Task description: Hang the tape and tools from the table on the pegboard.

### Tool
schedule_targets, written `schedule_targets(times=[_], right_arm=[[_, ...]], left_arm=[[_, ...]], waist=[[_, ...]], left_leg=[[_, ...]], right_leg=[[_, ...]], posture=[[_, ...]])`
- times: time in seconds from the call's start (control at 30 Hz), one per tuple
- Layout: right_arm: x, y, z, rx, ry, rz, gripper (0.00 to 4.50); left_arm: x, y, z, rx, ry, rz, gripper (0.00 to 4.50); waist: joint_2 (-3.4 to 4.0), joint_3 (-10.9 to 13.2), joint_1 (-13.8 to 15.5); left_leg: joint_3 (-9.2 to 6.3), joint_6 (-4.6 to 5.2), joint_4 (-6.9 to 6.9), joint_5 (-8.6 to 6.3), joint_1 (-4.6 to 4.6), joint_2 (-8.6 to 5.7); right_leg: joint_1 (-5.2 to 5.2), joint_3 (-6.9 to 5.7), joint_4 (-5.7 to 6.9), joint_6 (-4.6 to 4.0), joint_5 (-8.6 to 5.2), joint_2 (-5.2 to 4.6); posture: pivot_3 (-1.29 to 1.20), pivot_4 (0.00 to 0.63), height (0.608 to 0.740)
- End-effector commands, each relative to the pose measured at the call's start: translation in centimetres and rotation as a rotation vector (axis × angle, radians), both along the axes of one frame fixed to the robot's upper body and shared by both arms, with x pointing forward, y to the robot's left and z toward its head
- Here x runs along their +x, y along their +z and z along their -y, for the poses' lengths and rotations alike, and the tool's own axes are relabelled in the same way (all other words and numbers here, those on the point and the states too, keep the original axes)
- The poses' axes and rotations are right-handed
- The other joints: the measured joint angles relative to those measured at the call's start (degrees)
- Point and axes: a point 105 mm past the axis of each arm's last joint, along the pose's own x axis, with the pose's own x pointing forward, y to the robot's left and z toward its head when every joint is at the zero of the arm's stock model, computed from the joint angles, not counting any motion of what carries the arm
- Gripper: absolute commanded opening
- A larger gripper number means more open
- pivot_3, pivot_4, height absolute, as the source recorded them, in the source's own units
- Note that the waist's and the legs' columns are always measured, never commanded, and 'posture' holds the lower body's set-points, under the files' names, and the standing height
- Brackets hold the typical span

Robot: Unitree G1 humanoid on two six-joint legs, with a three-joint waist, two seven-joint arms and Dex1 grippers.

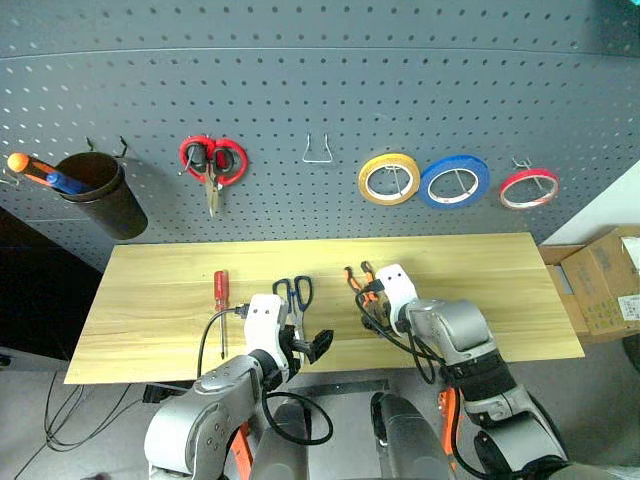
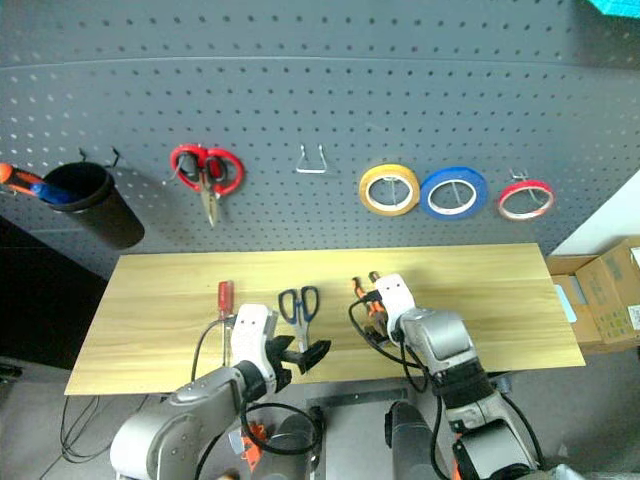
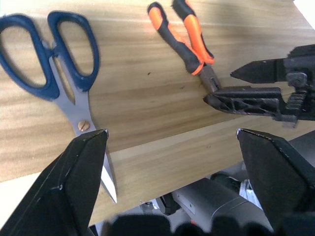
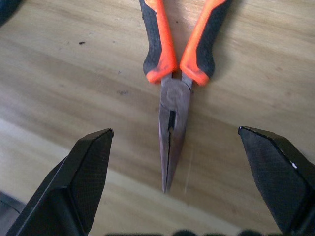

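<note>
Pliers (image 4: 173, 93) nose between spread right end effector (image 4: 174, 147) fingers; handles cut off. Left end effector (image 3: 172, 147) open.

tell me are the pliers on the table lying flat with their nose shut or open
Flat and shut. The pliers lie on the table, nose blades together to a point, handles slightly spread. The right gripper hovers open around the nose, not touching.

Red tape (image 2: 526, 199) on pegboard (image 2: 320, 90); scissors (image 2: 298, 306), screwdriver (image 2: 226, 304), seemingly pliers (image 2: 363, 297) on table (image 2: 500, 300).
</note>
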Motion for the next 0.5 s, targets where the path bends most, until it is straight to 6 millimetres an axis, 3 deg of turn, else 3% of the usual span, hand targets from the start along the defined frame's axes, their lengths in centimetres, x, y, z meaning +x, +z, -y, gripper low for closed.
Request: schedule_targets(times=[0.03,0.5], right_arm=[[1.7,1.0,-0.5,0.004,0.01,0.051,4.46],[3.2,0.3,-0.5,-0.028,0.012,0.048,4.46]], left_arm=[[-0.3,1.0,0.1,-0.007,-0.001,0.038,4.5],[-0.3,1.2,0.2,-0.006,0.017,0.045,4.5]], waist=[[0.01,0.1,0.1],[-0.1,1.1,0.9]], left_leg=[[-0.01,0.0,0.0,0.0,-0.08,-0.01],[-0.1,-0.02,0.02,-0.01,-0.36,0.02]], right_leg=[[-0.06,0.0,0.0,0.01,0.0,0.0],[-0.31,-0.1,-0.03,0.01,0.01,-0.01]], posture=[[0.18,0.335,0.74],[0.2,0.359,0.74]])
